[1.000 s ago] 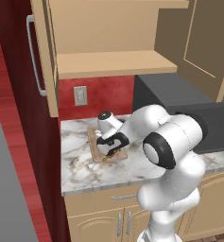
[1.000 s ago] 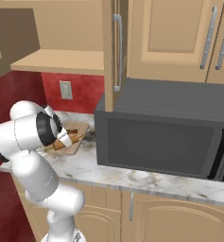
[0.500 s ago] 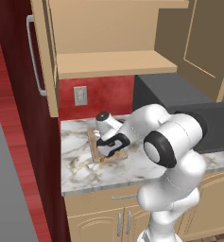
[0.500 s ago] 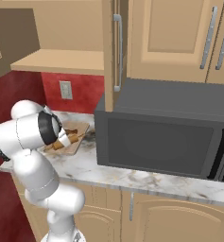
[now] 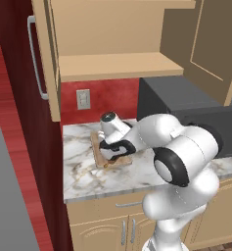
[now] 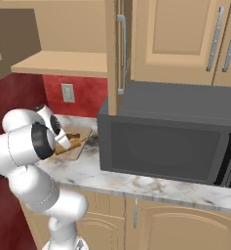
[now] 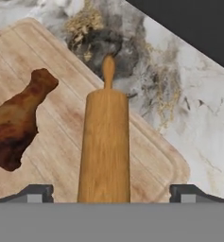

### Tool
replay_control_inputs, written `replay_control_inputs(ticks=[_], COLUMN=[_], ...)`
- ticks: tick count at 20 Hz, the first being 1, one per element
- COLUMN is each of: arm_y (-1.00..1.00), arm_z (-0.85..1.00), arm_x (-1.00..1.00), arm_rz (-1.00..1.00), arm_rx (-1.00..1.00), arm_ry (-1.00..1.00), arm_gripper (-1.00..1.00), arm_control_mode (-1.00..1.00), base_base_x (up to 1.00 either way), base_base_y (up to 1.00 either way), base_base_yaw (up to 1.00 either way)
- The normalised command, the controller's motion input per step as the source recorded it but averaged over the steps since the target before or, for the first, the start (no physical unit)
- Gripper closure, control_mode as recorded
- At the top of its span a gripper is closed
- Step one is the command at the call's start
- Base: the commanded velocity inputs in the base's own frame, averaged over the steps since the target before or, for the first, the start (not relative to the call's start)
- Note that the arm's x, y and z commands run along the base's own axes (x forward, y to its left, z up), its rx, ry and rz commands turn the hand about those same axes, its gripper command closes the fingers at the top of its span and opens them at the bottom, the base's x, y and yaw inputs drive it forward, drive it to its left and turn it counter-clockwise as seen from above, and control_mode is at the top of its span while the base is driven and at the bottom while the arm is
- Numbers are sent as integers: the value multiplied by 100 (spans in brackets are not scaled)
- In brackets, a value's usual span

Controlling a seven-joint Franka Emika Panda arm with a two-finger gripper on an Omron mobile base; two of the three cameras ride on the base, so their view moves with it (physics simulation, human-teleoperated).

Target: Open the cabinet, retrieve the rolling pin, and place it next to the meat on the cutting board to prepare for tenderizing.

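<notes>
Wooden rolling pin (image 7: 105, 142) lies on cutting board (image 7: 146, 158), just beside meat (image 7: 16, 118). End effector (image 7: 111, 193) spread wide, pin between tips, ungripped. Placing step looks done; next: lift clear without nudging pin.

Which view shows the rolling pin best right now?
The hand view: the rolling pin lies on the cutting board beside the meat. In the right base view only part of it shows behind the arm; the left base view hides it under the hand.
</notes>
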Motion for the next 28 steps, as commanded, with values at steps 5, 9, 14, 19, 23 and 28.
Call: replay_control_inputs(ticks=[5,9,14,19,23,28], arm_y=[-22,-27,-9,0,0,0], arm_z=[54,63,50,38,47,55], arm_x=[-12,-21,-46,-64,-68,-73], arm_rz=[0,0,0,0,0,0], arm_rx=[10,14,11,8,8,9], arm_ry=[0,0,-1,-6,-7,-5], arm_gripper=[-100,-100,-100,-100,-100,-100], arm_control_mode=[-100,-100,-100,-100,-100,-100], base_base_x=[0,0,0,0,0,0], base_base_y=[0,0,0,0,0,0], base_base_yaw=[0,0,0,0,0,0])
